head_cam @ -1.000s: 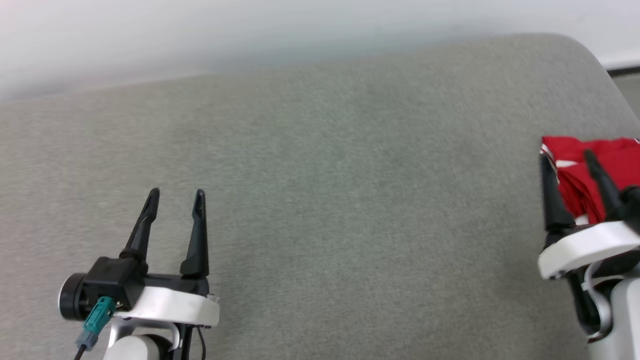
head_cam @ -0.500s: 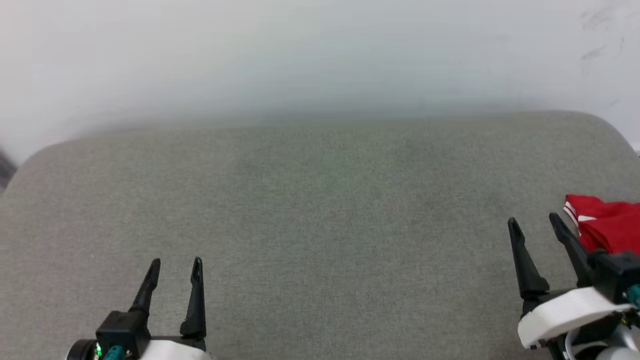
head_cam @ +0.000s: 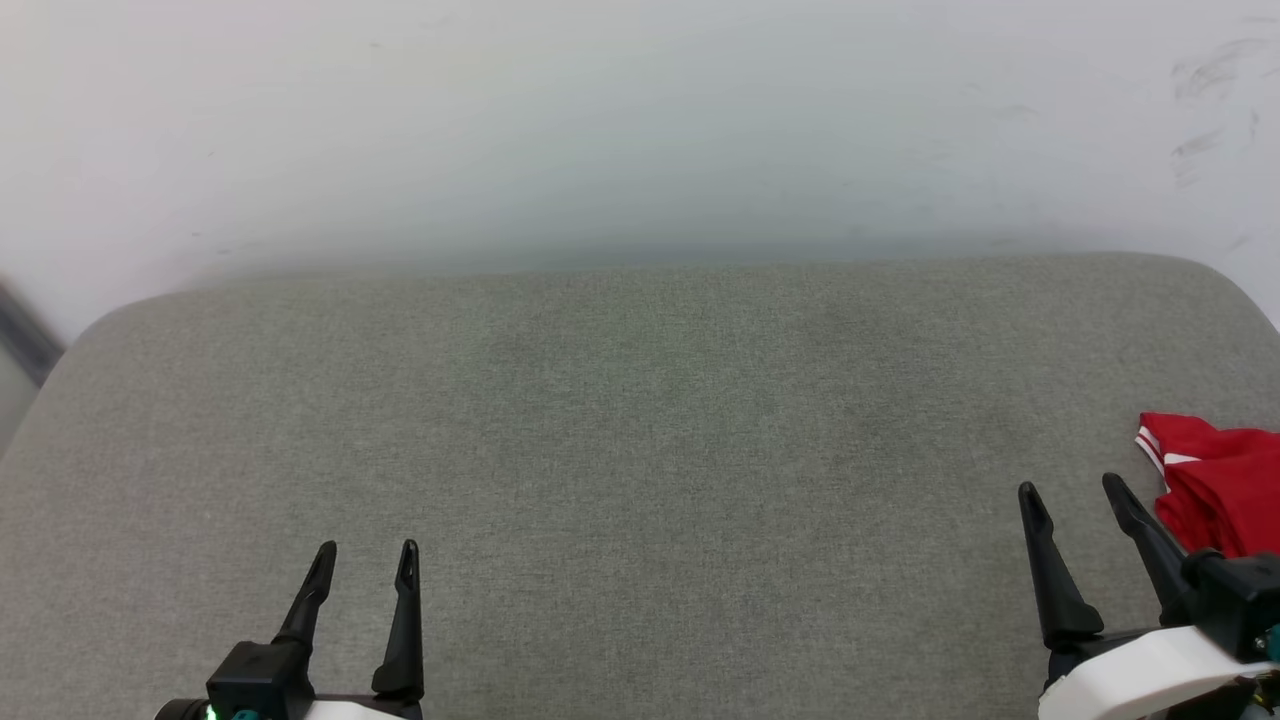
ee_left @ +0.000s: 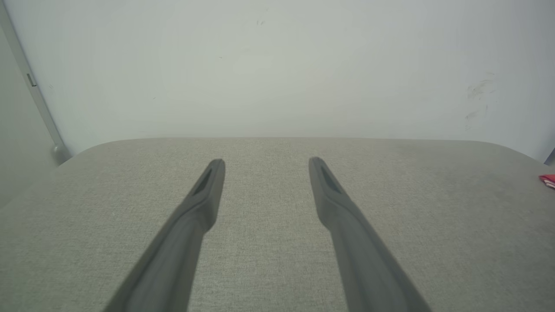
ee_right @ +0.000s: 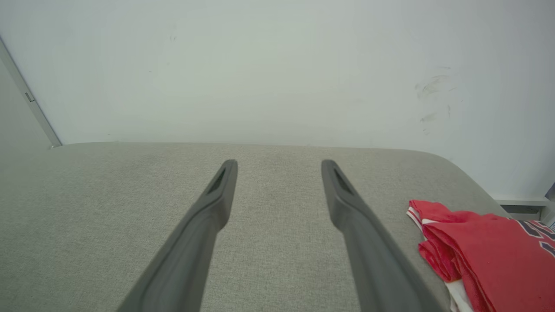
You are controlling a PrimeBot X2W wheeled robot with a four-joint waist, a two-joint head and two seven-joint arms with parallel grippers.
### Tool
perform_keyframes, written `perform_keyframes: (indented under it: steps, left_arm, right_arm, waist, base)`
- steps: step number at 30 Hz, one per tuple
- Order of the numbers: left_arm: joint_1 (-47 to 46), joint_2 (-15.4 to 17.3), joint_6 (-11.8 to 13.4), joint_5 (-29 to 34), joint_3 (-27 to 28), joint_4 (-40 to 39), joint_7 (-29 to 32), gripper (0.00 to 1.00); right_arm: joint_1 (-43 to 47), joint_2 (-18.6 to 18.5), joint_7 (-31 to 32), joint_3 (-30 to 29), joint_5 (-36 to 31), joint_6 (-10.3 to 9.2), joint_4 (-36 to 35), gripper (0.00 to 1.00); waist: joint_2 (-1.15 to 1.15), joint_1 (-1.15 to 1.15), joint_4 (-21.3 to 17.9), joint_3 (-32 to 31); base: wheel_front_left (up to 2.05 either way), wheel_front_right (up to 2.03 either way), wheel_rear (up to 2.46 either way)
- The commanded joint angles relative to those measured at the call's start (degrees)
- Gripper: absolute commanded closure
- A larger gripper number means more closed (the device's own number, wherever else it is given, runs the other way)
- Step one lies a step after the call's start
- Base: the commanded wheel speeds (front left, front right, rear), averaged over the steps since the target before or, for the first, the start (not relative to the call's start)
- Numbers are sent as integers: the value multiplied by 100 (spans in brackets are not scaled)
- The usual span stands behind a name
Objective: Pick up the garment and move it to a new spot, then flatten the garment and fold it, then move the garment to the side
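Note:
The garment (head_cam: 1220, 490), a red shirt with red-white striped trim, lies folded at the far right edge of the grey cushion (head_cam: 640, 420). In the right wrist view the garment (ee_right: 490, 255) lies right of the fingers, with dark lettering at its right edge. My right gripper (head_cam: 1075, 492) stands open just left of it, apart from the cloth, with nothing between its fingers. My left gripper (head_cam: 366, 552) stands open and empty at the lower left. A red corner of the garment (ee_left: 547, 180) shows at the right edge of the left wrist view.
A white wall (head_cam: 640, 120) rises right behind the cushion's far edge, with dark scuff marks (head_cam: 1205, 80) at the upper right. The cushion's rounded corners fall away at far left and far right. A grey strip (ee_left: 30, 82) runs down the wall at the left.
The head camera has tilted up, so the wall takes more of the picture. My right gripper, earlier over the garment, now stands left of it and clear. The left gripper sits lower in view.

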Motion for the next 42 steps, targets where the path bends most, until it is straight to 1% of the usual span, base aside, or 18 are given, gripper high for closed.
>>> perform_keyframes:
  steps: [1, 12, 13, 16, 29, 42]
  left_arm:
    - [43, -5, 16, -11, 6, 3, -29, 0]
    - [16, -37, -3, -27, -25, 21, -35, 0]
    - [-1, -22, -3, -20, -23, 18, -1, 100]
    - [43, -60, -4, -27, -46, 182, 12, 100]
    - [-195, -159, -202, -1394, 164, 377, 330, 100]
    - [-420, -252, -382, -2559, 357, 581, 618, 100]
  right_arm:
    - [-12, 28, 2, -10, -40, -4, -38, 0]
    - [-47, 41, 39, -8, -90, -4, -110, 0]
    - [-16, 20, 37, -13, -62, 0, -85, 100]
    - [42, 23, 37, -3, -49, 0, 90, 100]
    - [-199, -12, 8, -4, 1497, 0, 507, 100]
    - [-416, -34, -2, -23, 2811, -1, 880, 100]
  waist:
    - [0, 1, 4, 6]
    - [0, 1, 37, 29]
    - [0, 1, 37, 30]
    - [0, 1, 38, 31]
    - [0, 1, 29, 54]
    - [0, 1, 20, 76]
  base:
    - [0, 0, 0]
    - [0, 0, 0]
    - [0, 0, 0]
    - [0, 0, 0]
    - [0, 0, 0]
    - [0, 0, 0]
